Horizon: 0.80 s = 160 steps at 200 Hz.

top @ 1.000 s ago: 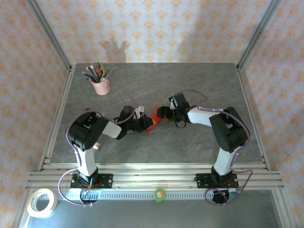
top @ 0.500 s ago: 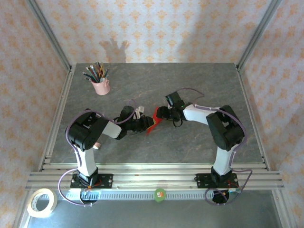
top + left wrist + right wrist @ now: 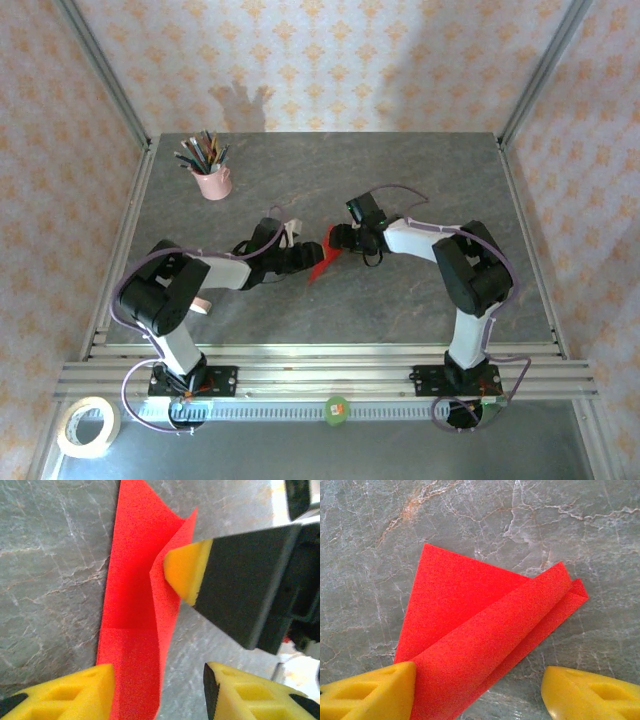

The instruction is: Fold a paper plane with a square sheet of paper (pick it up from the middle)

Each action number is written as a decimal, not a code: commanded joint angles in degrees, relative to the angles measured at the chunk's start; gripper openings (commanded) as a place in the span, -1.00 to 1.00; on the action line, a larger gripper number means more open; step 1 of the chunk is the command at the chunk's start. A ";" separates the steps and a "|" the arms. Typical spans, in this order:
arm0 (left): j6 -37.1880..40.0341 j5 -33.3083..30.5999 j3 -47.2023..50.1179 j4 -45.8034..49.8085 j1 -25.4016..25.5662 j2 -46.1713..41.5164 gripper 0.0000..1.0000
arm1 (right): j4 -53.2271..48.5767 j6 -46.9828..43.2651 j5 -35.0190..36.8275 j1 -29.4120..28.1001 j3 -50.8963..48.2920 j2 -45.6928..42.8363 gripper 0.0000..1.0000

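Observation:
The paper plane (image 3: 320,262) is a bright red, partly folded dart lying on the grey table between my two grippers. In the left wrist view the paper plane (image 3: 132,615) runs between the yellow fingers of my left gripper (image 3: 157,695), close to the left finger (image 3: 65,695), and the jaws stand apart without pinching it. The right gripper's yellow fingertip (image 3: 186,572) touches a raised flap. In the right wrist view the paper plane (image 3: 485,640) shows a curled fold, and my right gripper (image 3: 477,695) is open around its near end. From above, the left gripper (image 3: 303,256) and right gripper (image 3: 334,240) meet at the paper.
A pink cup (image 3: 212,182) full of pencils stands at the back left of the table (image 3: 420,170). A roll of tape (image 3: 85,427) and a small green object (image 3: 336,409) lie in front of the rail by the arm bases.
My left gripper has opened and let go of the red paper, and its arm has stretched out lower to the left. The right gripper has stayed in place at the paper.

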<state>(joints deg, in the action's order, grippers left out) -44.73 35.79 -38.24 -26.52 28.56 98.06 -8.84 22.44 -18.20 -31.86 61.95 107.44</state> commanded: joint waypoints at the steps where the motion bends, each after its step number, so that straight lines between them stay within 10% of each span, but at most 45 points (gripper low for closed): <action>1: 4.88 -4.10 -1.52 7.22 1.21 -0.85 0.03 | 2.89 -0.19 0.55 -0.40 -1.53 7.46 0.39; 160: 7.20 -6.34 -3.60 12.02 2.26 4.26 -0.38 | 2.07 0.09 1.32 -0.41 -1.46 8.75 0.38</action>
<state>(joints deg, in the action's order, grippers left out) -38.89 31.99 -41.28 -17.52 30.39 99.88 -9.28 22.46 -17.93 -31.86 62.28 108.07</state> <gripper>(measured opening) 0.324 0.691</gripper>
